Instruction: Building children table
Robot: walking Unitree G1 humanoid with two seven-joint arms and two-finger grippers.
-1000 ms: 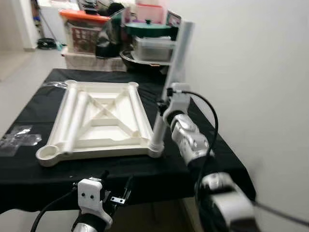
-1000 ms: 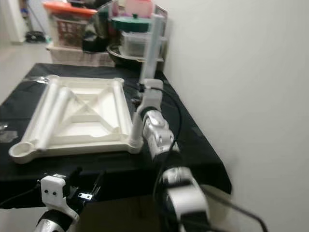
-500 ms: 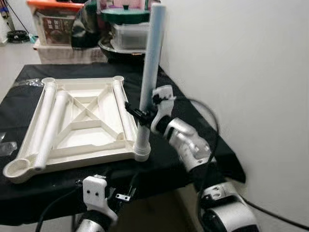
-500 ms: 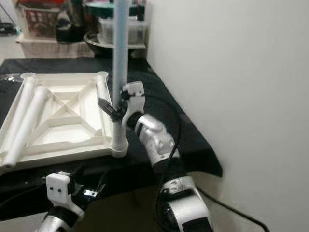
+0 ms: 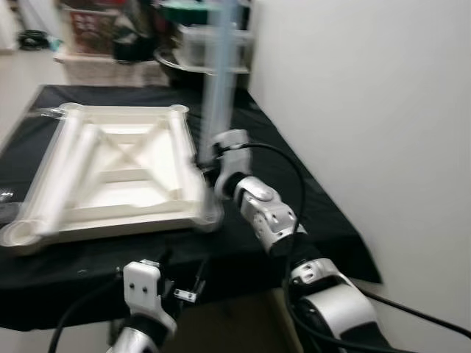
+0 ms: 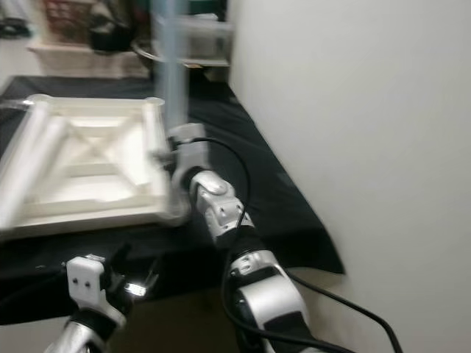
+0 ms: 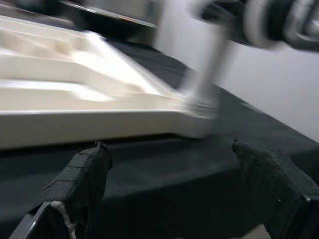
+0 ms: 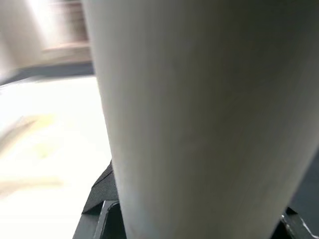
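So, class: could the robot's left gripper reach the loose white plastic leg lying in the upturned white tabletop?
Probably not yet: the left gripper hangs open below the black-covered table's edge, and the loose white leg lies beyond it in the tabletop.

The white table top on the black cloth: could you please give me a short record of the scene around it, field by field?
table top: white table top lying underside up on the black-covered table
upright leg: pale table leg standing in the near right corner socket
loose legs: two legs lying along the left side
right hand: right hand around the upright leg's lower part
left hand: left hand open, low before the table edge
image quality: head views blurred
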